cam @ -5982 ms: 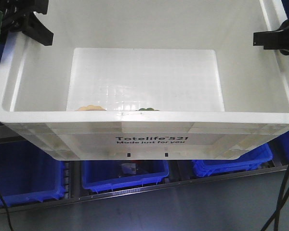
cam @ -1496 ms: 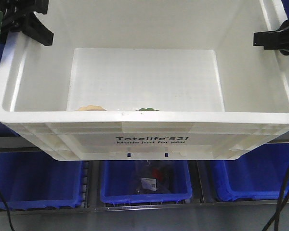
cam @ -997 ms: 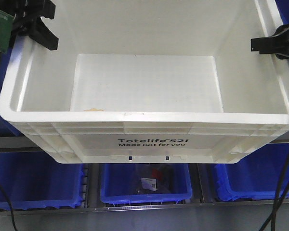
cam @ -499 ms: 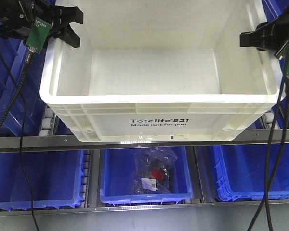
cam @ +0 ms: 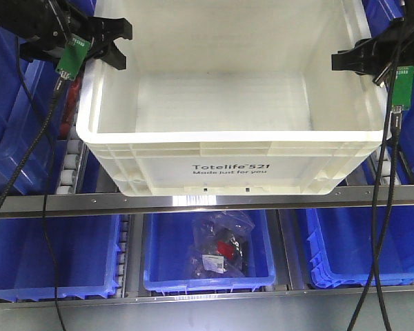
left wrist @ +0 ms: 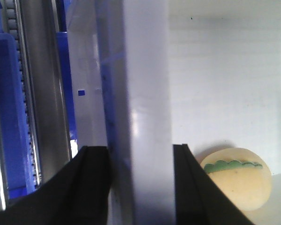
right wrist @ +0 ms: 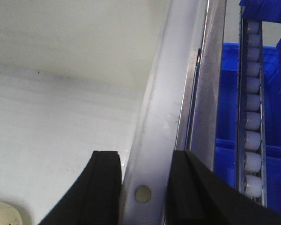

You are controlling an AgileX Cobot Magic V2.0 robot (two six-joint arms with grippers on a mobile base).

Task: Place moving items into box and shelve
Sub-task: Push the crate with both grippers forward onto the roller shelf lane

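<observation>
Here the left gripper [left wrist: 139,187] has its two black fingers on either side of the white box [cam: 234,155] wall, clamped on that rim; the right gripper [right wrist: 143,192] pinches the opposite rim the same way. From the front view each gripper sits at an upper corner of the box, which is still moving toward the upper shelf level above a metal rail [cam: 207,202].

The box floor is hidden from the front only along the near wall, and no moving item shows there. The left wrist view catches one cream moving item [left wrist: 237,177] with a green scalloped mark, lying on the floor inside near the gripped wall. The right wrist view shows only a pale sliver [right wrist: 4,213] at the bottom corner; what it is cannot be told.

Blue bins [cam: 52,255] fill the shelf below, the middle one holding a clear bag [cam: 219,247] of small parts. A roller track [right wrist: 253,122] runs just beside the right rim, and blue bins stand close on both sides, leaving little side room.
</observation>
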